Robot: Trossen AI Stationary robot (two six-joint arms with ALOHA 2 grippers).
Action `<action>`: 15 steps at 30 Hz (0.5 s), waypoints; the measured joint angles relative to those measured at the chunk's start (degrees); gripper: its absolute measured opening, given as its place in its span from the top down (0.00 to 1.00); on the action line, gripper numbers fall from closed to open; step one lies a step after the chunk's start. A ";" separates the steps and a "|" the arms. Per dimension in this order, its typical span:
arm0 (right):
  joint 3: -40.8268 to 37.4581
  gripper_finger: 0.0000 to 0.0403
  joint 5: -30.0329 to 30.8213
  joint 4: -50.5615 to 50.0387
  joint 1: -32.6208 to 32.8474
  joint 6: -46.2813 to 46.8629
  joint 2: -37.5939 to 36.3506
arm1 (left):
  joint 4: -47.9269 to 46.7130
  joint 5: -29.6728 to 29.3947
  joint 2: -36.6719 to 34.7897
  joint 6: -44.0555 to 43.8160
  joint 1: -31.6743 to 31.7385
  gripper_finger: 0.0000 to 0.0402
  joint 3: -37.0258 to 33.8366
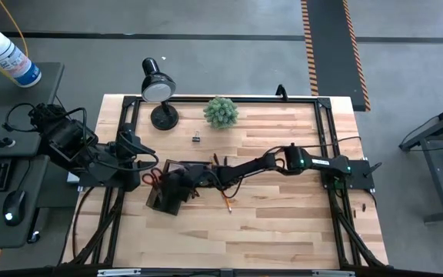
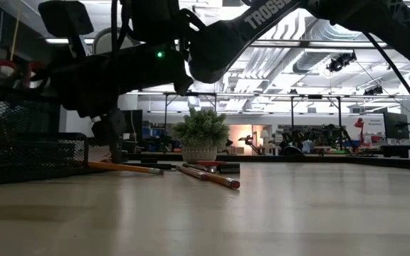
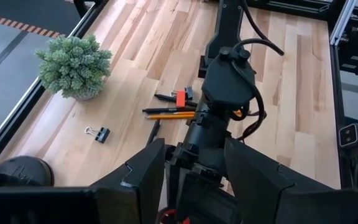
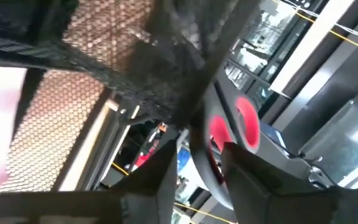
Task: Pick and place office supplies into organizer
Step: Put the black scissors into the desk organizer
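The organizer (image 1: 164, 196), a black mesh caddy, sits on the left half of the wooden surface (image 1: 283, 231), red scissors (image 1: 151, 178) standing in its left end. My right gripper (image 1: 181, 181) reaches across from the right, down over the caddy; its fingers are partly open, though I cannot tell whether they are releasing or clenching. My left gripper (image 3: 191, 180) waits just left of the caddy, fingers (image 3: 145, 171) spread and empty. Right of the caddy lie pencils (image 3: 169, 116), pens (image 3: 166, 98) and a red block (image 3: 181, 98). Farther back, a binder clip (image 1: 196, 138) lies near the plant (image 1: 221, 112) and lamp (image 1: 158, 86).
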 joint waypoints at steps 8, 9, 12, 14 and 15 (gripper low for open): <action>0.00 0.67 4.36 2.31 0.87 0.15 0.00 | 0.00 -0.11 0.00 0.00 0.00 0.62 0.00; -0.02 0.67 4.52 2.08 0.90 0.15 0.00 | 0.00 -0.23 0.00 0.00 0.00 0.62 0.00; 0.00 0.68 4.56 0.76 0.95 0.34 -0.02 | 0.00 -0.29 0.00 0.00 0.01 0.62 0.00; 0.00 0.68 4.58 0.61 0.92 0.43 -0.02 | 0.00 -0.29 0.00 0.00 0.01 0.62 0.00; 0.00 0.68 4.76 0.57 0.92 0.47 -0.02 | 0.00 -0.29 0.00 0.00 0.00 0.62 0.00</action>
